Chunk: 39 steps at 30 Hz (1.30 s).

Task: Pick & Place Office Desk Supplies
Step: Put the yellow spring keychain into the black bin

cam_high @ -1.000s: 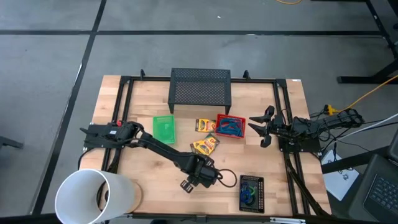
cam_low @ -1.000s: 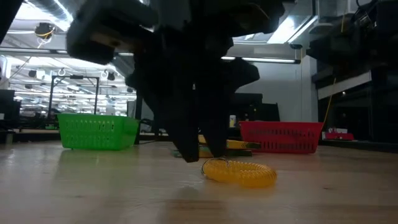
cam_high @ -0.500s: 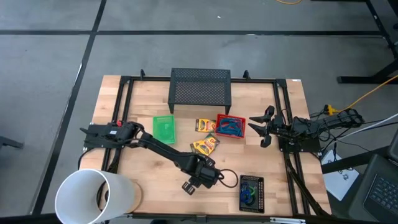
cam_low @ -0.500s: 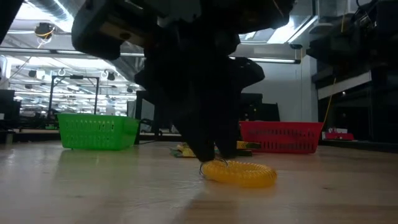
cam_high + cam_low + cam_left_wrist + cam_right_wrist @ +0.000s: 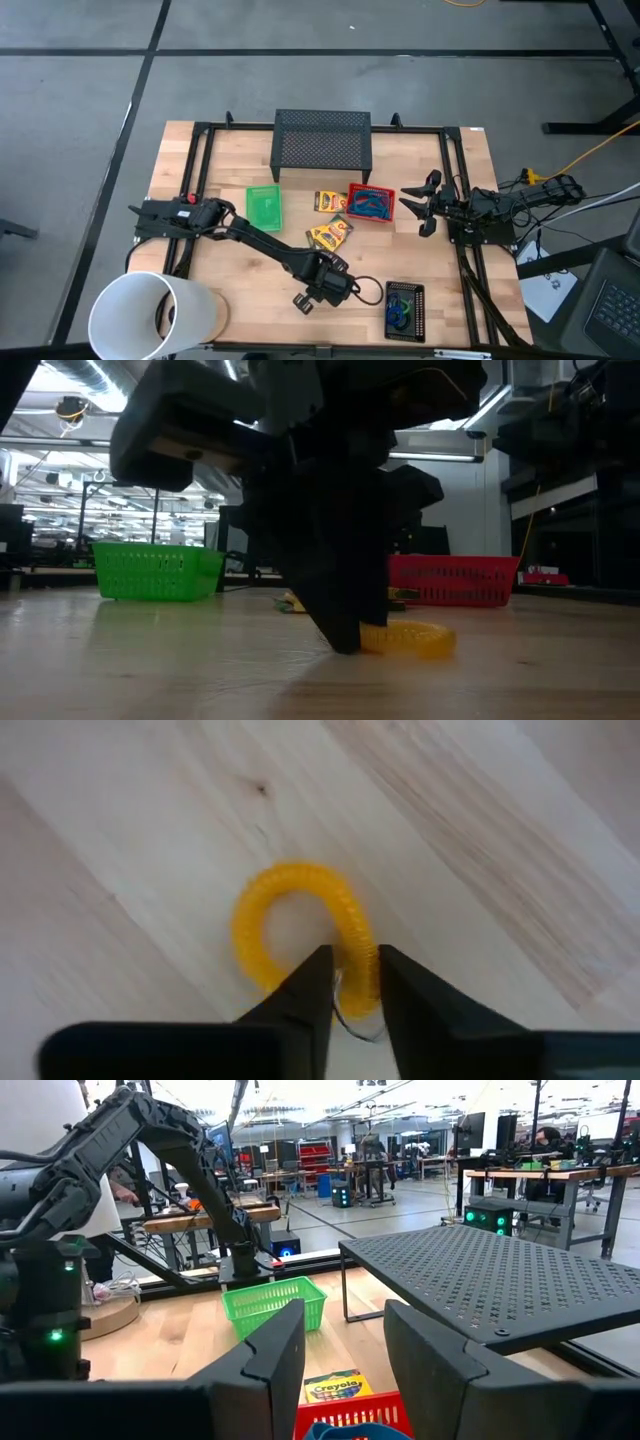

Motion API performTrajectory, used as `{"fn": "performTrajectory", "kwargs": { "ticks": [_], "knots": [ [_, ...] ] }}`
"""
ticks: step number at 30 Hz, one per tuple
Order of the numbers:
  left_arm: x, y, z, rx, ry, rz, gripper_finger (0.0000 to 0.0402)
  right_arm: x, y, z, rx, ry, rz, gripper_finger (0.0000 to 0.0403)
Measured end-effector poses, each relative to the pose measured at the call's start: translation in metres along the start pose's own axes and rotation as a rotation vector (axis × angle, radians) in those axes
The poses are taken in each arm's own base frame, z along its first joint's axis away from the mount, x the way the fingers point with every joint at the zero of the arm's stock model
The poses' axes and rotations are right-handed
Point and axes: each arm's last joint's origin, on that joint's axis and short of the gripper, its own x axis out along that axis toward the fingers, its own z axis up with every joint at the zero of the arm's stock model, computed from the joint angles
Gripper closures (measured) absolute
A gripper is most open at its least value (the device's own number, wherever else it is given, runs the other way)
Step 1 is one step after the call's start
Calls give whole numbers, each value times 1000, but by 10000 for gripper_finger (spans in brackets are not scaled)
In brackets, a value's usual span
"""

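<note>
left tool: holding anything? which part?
The left tool has its fingers closing on one side of the yellow coiled rubber-band ring, across the coil, on the wooden table. A firm hold cannot be told yet.

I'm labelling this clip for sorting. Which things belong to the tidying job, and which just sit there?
Job:
- yellow coil ring, left gripper closing around it
- crayon boxes
- blue cord bundle in the red tray

Just there:
- green tray
- black mesh shelf
- white cylinder
- right gripper, idle
</note>
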Motion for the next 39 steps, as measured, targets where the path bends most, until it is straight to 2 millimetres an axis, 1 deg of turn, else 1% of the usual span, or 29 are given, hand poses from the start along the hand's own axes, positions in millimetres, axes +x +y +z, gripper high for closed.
{"fn": "performTrajectory", "kwargs": {
  "ticks": [4, 5, 9, 12, 15, 18, 20, 23, 25, 29, 32, 37, 39],
  "knots": [
    [1, -5, 3, 52, 5, 53, 381, 0, 0, 0, 0, 0, 0, 264],
    [1, -5, 4, 57, 5, 69, 389, 0, 0, 0, 0, 1, 0, 264],
    [-8, -4, 9, 69, -17, 86, 389, 0, 0, 0, 0, 0, 0, 264],
    [-19, 0, 20, 108, -77, 130, 391, 0, 0, 0, -2, 1, 0, 264],
    [-40, 8, 39, 169, -186, 221, 394, 0, 0, 0, -4, 1, 0, 264],
    [-58, 19, 58, 222, -348, 288, 393, 0, 0, 0, -4, 1, 0, 264],
    [-68, 26, 66, 233, -455, 295, 393, 0, 0, 0, -4, 1, 0, 264],
    [-78, 37, 74, 266, -584, 309, 396, 0, 0, 0, -3, 1, 0, 264],
    [-76, 45, 76, 284, -646, 314, 397, 0, 0, 0, -3, 1, 0, 264],
    [-46, 55, 78, 323, -727, 283, 397, 0, 0, 0, -4, -1, 0, 264],
    [-29, 61, 78, 340, -765, 294, 397, 0, 0, 0, -6, -1, -1, 264],
    [-12, 69, 78, 354, -829, 305, 398, 0, 0, 0, -7, -2, -14, 264],
    [-12, 73, 77, 344, -847, 316, 398, 0, 0, 0, -7, -2, -15, 264]
  ]
}}
